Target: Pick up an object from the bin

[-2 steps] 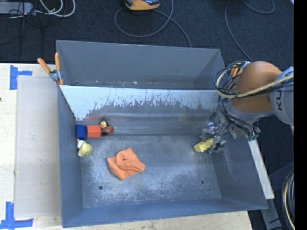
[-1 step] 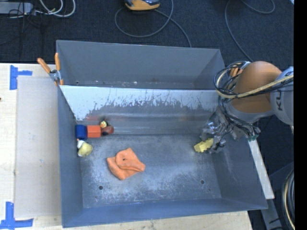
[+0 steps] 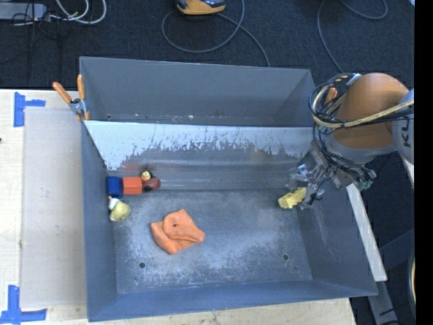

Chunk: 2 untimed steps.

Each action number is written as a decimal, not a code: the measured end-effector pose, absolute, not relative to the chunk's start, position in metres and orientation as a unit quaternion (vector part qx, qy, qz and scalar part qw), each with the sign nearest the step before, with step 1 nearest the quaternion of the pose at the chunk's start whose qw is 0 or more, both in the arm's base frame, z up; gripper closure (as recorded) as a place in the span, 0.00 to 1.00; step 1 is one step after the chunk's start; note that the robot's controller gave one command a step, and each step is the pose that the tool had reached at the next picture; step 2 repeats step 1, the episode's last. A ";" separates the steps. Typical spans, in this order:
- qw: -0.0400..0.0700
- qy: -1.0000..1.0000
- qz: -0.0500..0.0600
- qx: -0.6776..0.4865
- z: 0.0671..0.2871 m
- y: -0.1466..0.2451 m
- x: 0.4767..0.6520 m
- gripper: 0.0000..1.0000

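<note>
My gripper (image 3: 306, 189) is low at the bin's right side, just below the orange wrist cover. A small yellow lumpy thing (image 3: 291, 199) lies on the bin floor right at its fingertips, touching or nearly touching them; whether the fingers are round it I cannot tell. An orange crumpled cloth-like piece (image 3: 177, 231) lies left of the middle of the floor, well away from the gripper.
At the left wall sit a blue and orange block toy (image 3: 130, 185) with a small round head and, below it, a pale yellow figure (image 3: 120, 210). The arm enters over the bin's right rim.
</note>
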State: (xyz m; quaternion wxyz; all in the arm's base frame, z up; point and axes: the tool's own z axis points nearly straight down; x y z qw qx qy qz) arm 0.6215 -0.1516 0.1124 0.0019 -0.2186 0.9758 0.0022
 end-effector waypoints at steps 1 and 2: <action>0.000 0.975 0.003 -0.220 0.187 -0.145 0.619 1.00; 0.000 0.975 0.003 -0.220 0.187 -0.145 0.619 1.00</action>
